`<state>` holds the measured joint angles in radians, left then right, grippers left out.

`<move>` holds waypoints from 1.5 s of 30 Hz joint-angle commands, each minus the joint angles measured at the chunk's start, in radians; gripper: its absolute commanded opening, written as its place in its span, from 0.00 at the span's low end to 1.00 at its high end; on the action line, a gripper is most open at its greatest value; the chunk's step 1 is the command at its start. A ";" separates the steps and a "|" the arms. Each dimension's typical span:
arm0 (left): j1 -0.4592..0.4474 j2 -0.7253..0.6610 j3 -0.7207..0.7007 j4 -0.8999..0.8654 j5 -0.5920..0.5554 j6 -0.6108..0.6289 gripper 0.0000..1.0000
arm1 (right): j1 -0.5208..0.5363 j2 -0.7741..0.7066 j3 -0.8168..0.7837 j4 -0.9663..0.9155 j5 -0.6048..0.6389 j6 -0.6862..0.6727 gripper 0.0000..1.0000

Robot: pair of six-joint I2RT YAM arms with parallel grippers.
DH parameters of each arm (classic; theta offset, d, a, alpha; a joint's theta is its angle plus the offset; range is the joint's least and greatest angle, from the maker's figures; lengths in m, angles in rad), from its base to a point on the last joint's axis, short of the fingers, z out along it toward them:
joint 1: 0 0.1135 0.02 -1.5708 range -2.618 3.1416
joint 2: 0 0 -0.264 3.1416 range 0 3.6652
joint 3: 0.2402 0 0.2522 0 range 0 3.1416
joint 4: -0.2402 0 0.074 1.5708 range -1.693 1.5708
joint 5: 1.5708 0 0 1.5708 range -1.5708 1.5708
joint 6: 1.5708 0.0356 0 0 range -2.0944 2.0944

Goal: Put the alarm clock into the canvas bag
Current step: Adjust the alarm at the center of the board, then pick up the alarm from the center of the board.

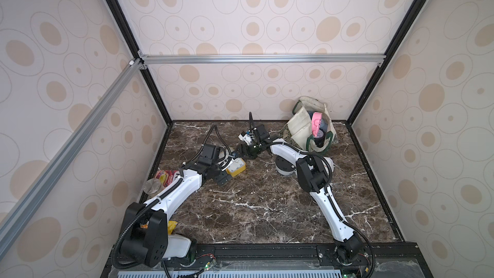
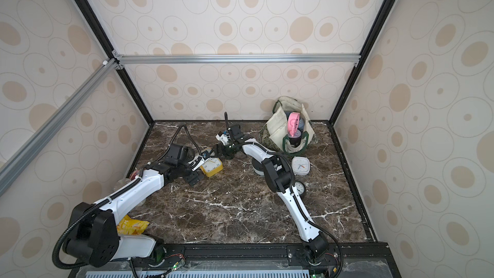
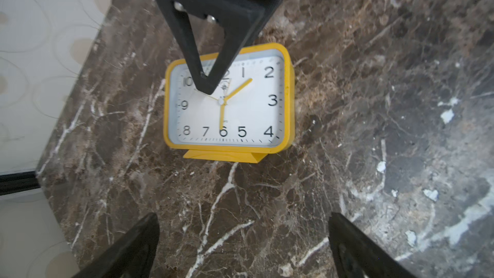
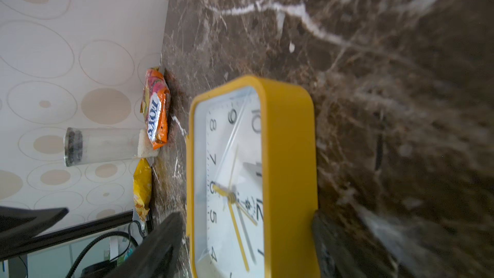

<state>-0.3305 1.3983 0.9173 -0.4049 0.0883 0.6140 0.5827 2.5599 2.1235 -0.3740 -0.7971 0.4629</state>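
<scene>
I'm watching the alarm clock (image 3: 254, 119) standing on the marble table (image 1: 267, 209), well apart from the canvas bag (image 1: 296, 127), right gripper (image 4: 247, 215) straddling it, can't tell whether pinching, left gripper (image 3: 243, 217) gaping wide, empty, nearby

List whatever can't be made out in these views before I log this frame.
- Right wrist view: whether the right gripper has its fingers pressed on the yellow alarm clock. The view is blurred there and the frame edge cuts them off.
- Left wrist view: the clock's 11 and part of its 12, behind a right finger.
- Both top views: what the pink item in the canvas bag is. It is too small.
</scene>
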 commanded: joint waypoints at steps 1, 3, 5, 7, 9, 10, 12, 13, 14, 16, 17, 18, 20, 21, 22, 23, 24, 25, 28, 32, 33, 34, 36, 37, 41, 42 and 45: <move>0.011 0.080 0.104 -0.087 0.002 0.023 0.98 | -0.024 -0.093 -0.113 0.095 -0.022 0.029 0.78; 0.029 0.132 0.161 -0.098 0.024 -0.059 0.98 | -0.036 -0.124 -0.171 0.127 -0.036 0.048 0.78; 0.034 0.181 0.223 -0.127 0.037 -0.141 0.98 | -0.042 -0.158 -0.226 0.148 -0.038 0.047 0.78; 0.035 0.237 0.302 -0.192 0.005 -0.237 0.99 | -0.047 -0.195 -0.284 0.178 -0.035 0.048 0.78; 0.034 0.262 0.335 -0.221 -0.044 -0.347 0.99 | -0.049 -0.215 -0.314 0.188 -0.035 0.045 0.78; 0.033 0.264 0.335 -0.233 -0.047 -0.370 0.98 | -0.052 -0.225 -0.324 0.191 -0.036 0.046 0.78; 0.033 0.251 0.312 -0.230 -0.070 -0.395 0.98 | -0.058 -0.236 -0.339 0.197 -0.042 0.049 0.78; 0.035 0.236 0.293 -0.218 -0.088 -0.398 0.98 | -0.060 -0.241 -0.346 0.200 -0.042 0.050 0.78; 0.037 0.214 0.265 -0.187 -0.108 -0.400 0.98 | -0.062 -0.245 -0.351 0.201 -0.038 0.050 0.78; 0.038 0.166 0.190 -0.105 -0.102 -0.420 0.98 | -0.067 -0.247 -0.356 0.203 -0.036 0.054 0.78; 0.039 0.156 0.166 -0.085 -0.095 -0.425 0.98 | -0.069 -0.247 -0.359 0.207 -0.037 0.059 0.78; 0.041 0.169 0.159 -0.090 -0.090 -0.427 0.98 | -0.070 -0.249 -0.364 0.218 -0.038 0.069 0.78; 0.041 0.228 0.178 -0.145 -0.068 -0.395 0.98 | -0.073 -0.250 -0.376 0.238 -0.039 0.087 0.78; 0.040 0.243 0.172 -0.147 -0.078 -0.387 0.98 | -0.075 -0.251 -0.381 0.243 -0.037 0.091 0.78; 0.042 0.245 0.163 -0.134 -0.088 -0.390 0.98 | -0.075 -0.252 -0.385 0.242 -0.038 0.092 0.78; 0.044 0.243 0.155 -0.119 -0.091 -0.391 0.99 | -0.076 -0.253 -0.388 0.241 -0.037 0.092 0.78; 0.044 0.243 0.147 -0.107 -0.089 -0.384 0.98 | -0.075 -0.254 -0.394 0.241 -0.038 0.092 0.78; 0.044 0.244 0.143 -0.094 -0.088 -0.379 0.98 | -0.075 -0.256 -0.399 0.241 -0.040 0.092 0.78; 0.044 0.264 0.140 -0.061 -0.110 -0.363 0.98 | -0.076 -0.260 -0.415 0.248 -0.055 0.089 0.78; 0.044 0.304 0.147 -0.032 -0.140 -0.333 0.98 | -0.075 -0.272 -0.430 0.231 -0.061 0.071 0.79; 0.044 0.315 0.151 -0.026 -0.138 -0.322 0.98 | -0.075 -0.276 -0.432 0.221 -0.065 0.064 0.80; 0.044 0.325 0.159 -0.023 -0.133 -0.315 0.98 | -0.075 -0.280 -0.437 0.215 -0.073 0.059 0.81; 0.044 0.347 0.174 -0.013 -0.117 -0.295 0.98 | -0.075 -0.299 -0.460 0.221 -0.083 0.054 0.83; 0.044 0.358 0.181 -0.011 -0.116 -0.286 0.98 | -0.075 -0.309 -0.476 0.232 -0.087 0.053 0.84; 0.051 0.409 0.229 -0.012 -0.138 -0.258 0.98 | -0.076 -0.334 -0.503 0.221 -0.094 0.034 0.89; 0.055 0.418 0.239 -0.012 -0.137 -0.253 0.98 | -0.078 -0.334 -0.505 0.215 -0.093 0.032 0.90; 0.065 0.446 0.268 -0.015 -0.144 -0.246 0.98 | -0.078 -0.328 -0.505 0.218 -0.099 0.041 0.90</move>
<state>-0.2821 1.8214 1.1362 -0.4225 -0.0399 0.3206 0.5091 2.2547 1.6264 -0.1436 -0.8745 0.5182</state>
